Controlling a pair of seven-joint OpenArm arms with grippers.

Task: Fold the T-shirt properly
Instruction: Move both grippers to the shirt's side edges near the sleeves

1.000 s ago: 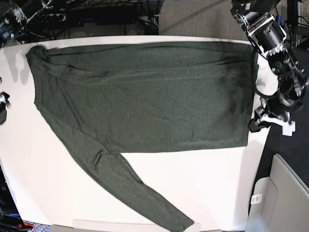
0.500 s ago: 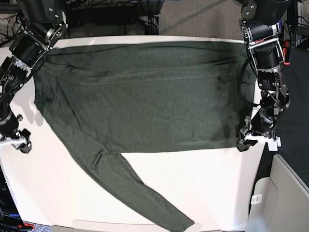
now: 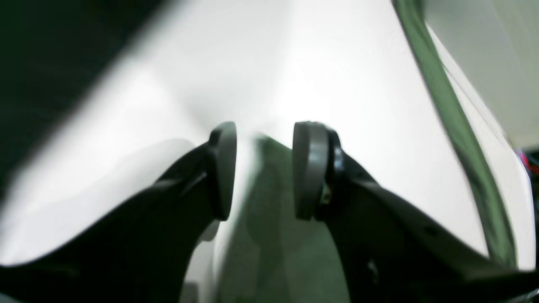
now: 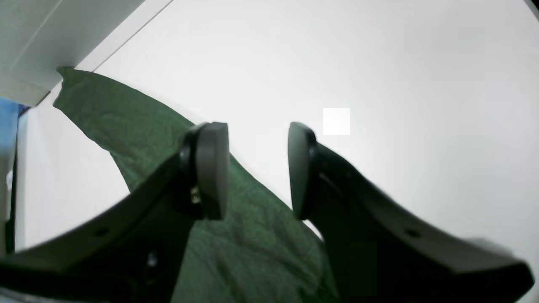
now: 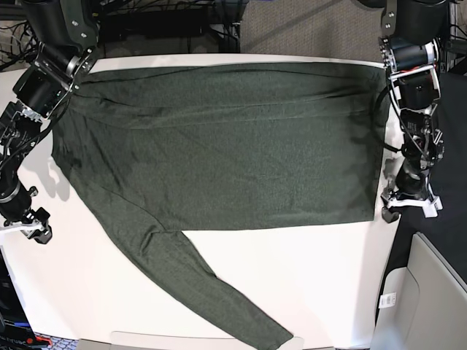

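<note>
A: Left wrist view first. What does the left tool point(image 3: 263, 168) show?

B: Its two pads stand spread with nothing between them. Below and behind the gap lies a blurred strip of the T-shirt point(image 3: 273, 235), and ahead of the pads is bare white bench point(image 3: 294, 63). Another green edge runs off to the tool's right. My guess is it hangs over the hem, lined up for a pinch.

A: And the right wrist view?

B: The right tool point(image 4: 257, 168) is spread too, and empty. The sleeve point(image 4: 126, 126) runs beneath its left pad and away ahead-left to its cuff; to the tool's right there is only bench.

A: The base view?

B: The T-shirt point(image 5: 219, 146) lies flat across the bench point(image 5: 328, 284), body already doubled into a long band, one sleeve point(image 5: 197, 284) trailing toward the near edge. The left tool point(image 5: 411, 204) sits just off the hem end, the right tool point(image 5: 25, 222) just off the shoulder end. Each at an opposite end probably so both ends lift together for the next fold.
</note>
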